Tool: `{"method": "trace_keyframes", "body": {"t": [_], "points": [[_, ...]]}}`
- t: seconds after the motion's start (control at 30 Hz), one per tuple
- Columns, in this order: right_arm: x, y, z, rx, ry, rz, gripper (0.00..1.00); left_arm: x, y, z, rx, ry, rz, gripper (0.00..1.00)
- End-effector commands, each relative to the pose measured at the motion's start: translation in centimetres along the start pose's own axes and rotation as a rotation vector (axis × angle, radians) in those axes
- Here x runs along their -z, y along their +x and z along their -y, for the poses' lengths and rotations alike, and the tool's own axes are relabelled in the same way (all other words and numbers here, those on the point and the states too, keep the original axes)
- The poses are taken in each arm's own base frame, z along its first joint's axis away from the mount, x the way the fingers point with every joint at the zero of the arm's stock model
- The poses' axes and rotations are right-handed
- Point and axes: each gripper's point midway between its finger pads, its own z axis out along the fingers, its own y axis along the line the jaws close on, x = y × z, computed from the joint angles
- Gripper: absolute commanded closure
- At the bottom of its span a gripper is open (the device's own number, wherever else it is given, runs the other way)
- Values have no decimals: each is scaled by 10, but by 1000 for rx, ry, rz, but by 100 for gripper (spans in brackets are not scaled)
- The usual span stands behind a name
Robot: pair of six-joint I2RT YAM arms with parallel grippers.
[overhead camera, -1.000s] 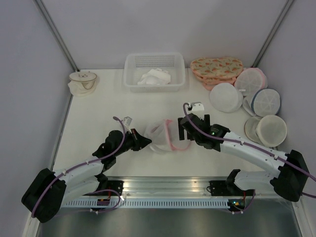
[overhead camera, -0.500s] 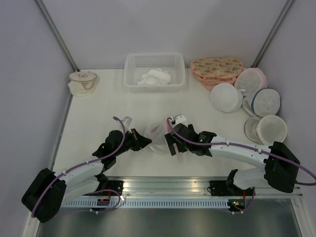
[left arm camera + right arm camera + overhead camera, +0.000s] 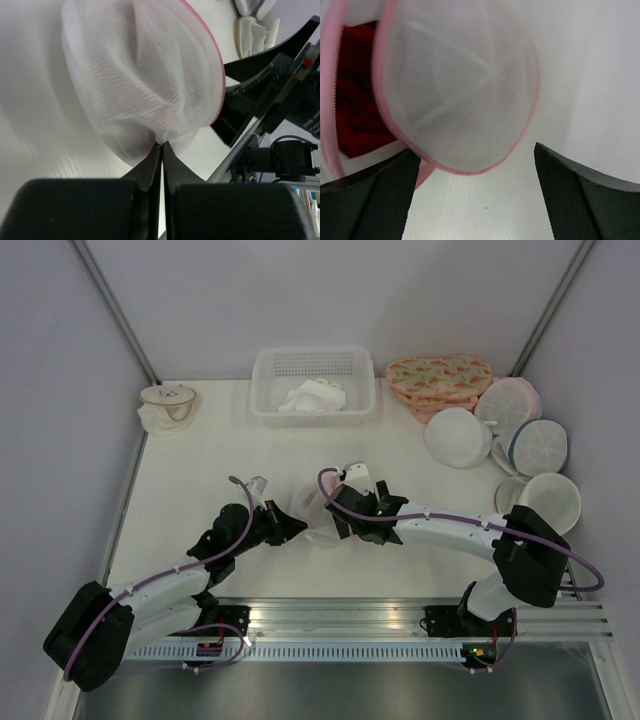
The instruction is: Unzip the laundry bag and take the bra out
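The laundry bag [image 3: 308, 506], white mesh with a pink zip rim, lies at the table's front middle. My left gripper [image 3: 297, 529] is shut on a pinch of its mesh [image 3: 163, 136] at the bag's near-left side. My right gripper [image 3: 345, 523] is open and hovers right over the bag's right side. In the right wrist view the bag's lid flap [image 3: 460, 95] stands open between the fingers [image 3: 370, 200]. The dark red bra [image 3: 357, 100] shows inside through the gap at the left. The pink rim [image 3: 212, 55] also shows in the left wrist view.
A white basket [image 3: 268, 390] with a white cloth [image 3: 313, 398] stands at the back. A floral orange-pink bag [image 3: 438, 378] and several round white bags [image 3: 458, 437] lie at the right. A small round item [image 3: 167, 405] sits at the back left.
My right gripper has moved left from beside the bag to directly over it, open all the while. The left gripper has stayed shut on the mesh without moving.
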Motion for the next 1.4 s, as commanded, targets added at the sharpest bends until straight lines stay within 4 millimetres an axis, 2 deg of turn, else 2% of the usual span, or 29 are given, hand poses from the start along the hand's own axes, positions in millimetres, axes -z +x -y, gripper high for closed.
{"method": "trace_keyframes", "body": {"t": [0.0,0.2,0.27,0.3,0.37,0.4,0.47,0.53,0.6,0.67,0.73,0.77,0.8,0.83,0.87,0.93,0.97,1.07,1.1,1.13,1.27,1.37], "points": [[14,-31,58,-83,258,107,2,3,-5,10,-44,50,17,98],[33,-63,125,-173,436,178,2,4,5,3,-52,39,-8,98],[30,-71,136,-181,447,180,2,4,9,2,-54,45,-26,98],[23,-81,140,-196,431,181,2,4,10,3,-60,52,-32,98],[15,-88,144,-206,425,175,2,2,12,6,-65,69,-52,98],[5,-92,143,-218,414,170,2,2,14,7,-68,78,-62,98],[-9,-105,138,-220,379,167,2,1,18,11,-76,108,-91,98],[-21,-109,134,-217,364,158,2,-1,23,17,-93,143,-125,98],[-33,-115,130,-227,355,152,2,-4,32,11,-100,138,-172,98],[-37,-117,124,-233,325,147,2,-5,37,9,-101,147,-192,98],[-34,-122,112,-254,242,160,2,-5,43,4,-94,140,-205,98],[-24,-133,107,-289,186,210,2,-5,45,1,-91,127,-210,98],[-24,-125,102,-285,143,204,2,-6,48,-5,-87,105,-223,98],[-19,-125,95,-290,89,216,2,-8,49,-12,-83,71,-226,98],[-14,-125,78,-286,-23,210,2,-11,48,-14,-87,52,-229,98],[-1,-122,65,-294,-129,227,8,-13,54,-26,-77,3,-255,98],[7,-118,48,-290,-239,215,13,-16,56,-31,-68,-16,-260,98],[18,-115,33,-297,-339,219,21,-20,54,-35,-57,-37,-260,98],[20,-106,21,-289,-397,194,29,-22,54,-36,-54,-43,-259,98],[23,-106,17,-290,-424,196,34,-24,55,-37,-49,-46,-264,98],[30,-96,-6,-276,-529,175,51,-29,53,-31,-29,-16,-257,98],[33,-88,-22,-246,-566,160,53,-30,47,-23,-25,8,-242,98]]}}
